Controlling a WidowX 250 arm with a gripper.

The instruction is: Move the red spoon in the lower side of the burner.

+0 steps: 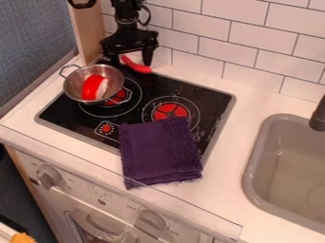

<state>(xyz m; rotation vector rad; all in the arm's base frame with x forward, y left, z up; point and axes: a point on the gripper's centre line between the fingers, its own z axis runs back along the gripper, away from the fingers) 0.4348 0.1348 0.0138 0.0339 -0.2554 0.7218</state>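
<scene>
One red spoon [141, 68], two burners [170, 111], one pot [73, 86]

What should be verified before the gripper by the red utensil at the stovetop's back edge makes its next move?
- Gripper open: ok, its fingers stand apart.
- Red utensil near the fingertips: ok.
- Utensil confirmed as a spoon: cannot tell.
- Utensil gripped: not ok.
- Front of the stovetop uncovered: not ok, the purple cloth lies over part of it.
- Room beside the metal pot for a lift: cannot tell.
</scene>
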